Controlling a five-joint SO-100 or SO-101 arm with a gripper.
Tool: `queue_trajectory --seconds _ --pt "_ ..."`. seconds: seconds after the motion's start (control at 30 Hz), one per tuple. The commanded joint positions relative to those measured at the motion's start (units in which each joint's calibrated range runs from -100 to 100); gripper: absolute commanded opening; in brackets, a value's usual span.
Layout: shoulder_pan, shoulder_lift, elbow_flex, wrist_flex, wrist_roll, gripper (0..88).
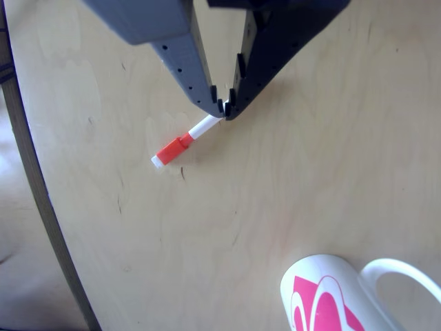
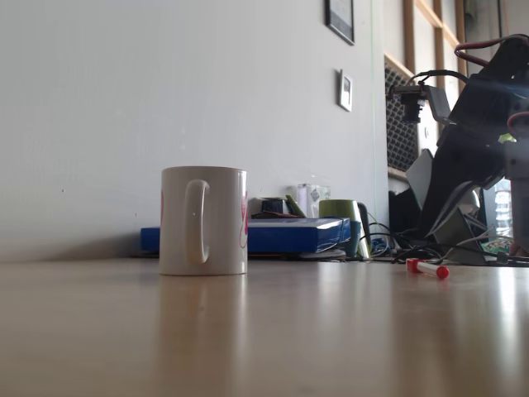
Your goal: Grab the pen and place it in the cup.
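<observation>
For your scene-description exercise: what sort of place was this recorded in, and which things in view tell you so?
Probably a home office or hobby workspace. A wooden table carries a mug, a blue box and tangled cables by the wall, with framed pictures hung above.

We see a table point(image 1: 289, 186) of pale wood, its grain faint and its face smooth, with a soft sheen that mirrors the cup point(image 2: 203, 220) in the fixed view. The cup looks like glazed white ceramic, glossy, with a pink design on its side. The pen point(image 1: 185, 144) seems smooth plastic, white barrel and red cap. The gripper point(image 1: 222, 107) appears to be matt dark plastic. Far behind the cup, a blue book-like slab point(image 2: 281, 235) looks slightly glossy.
</observation>
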Motion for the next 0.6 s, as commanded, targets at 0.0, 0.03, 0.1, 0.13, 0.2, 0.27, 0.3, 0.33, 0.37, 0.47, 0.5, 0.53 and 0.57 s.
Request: queue_trajectory --seconds 0.0,0.03,0.1,0.13,0.2,0.27,0.3,0.33,0.37,0.47,0.5,0.53,0.57 --pt "0.23 -0.18 -0.33 0.22 -0.17 0.9" --pt "0.23 -0.18 -0.33 0.22 -0.17 0.9" --pt "0.23 -0.18 -0.33 0.22 -0.17 0.9" --pt "0.14 -0.18 -0.33 0.22 -0.17 0.9" --pt "-0.19 -0.10 -0.42 0.22 0.10 0.9" --pt "-0.27 0.32 -0.51 0.22 0.20 0.9" --pt "-0.27 0.65 -0.60 0.13 0.25 0.9" --pt "-0.27 1.07 -0.69 0.13 0.25 0.9" --pt "-0.27 1.65 -0.78 -0.13 0.25 0.9" --pt "-0.36 4.14 -1.24 -0.99 0.20 0.9" --pt "-0.36 5.30 -1.42 -1.76 0.15 0.9" --pt "-0.44 6.71 -1.78 -2.53 0.20 0.9" --pt "-0.44 8.20 -1.87 -3.57 0.25 0.9"
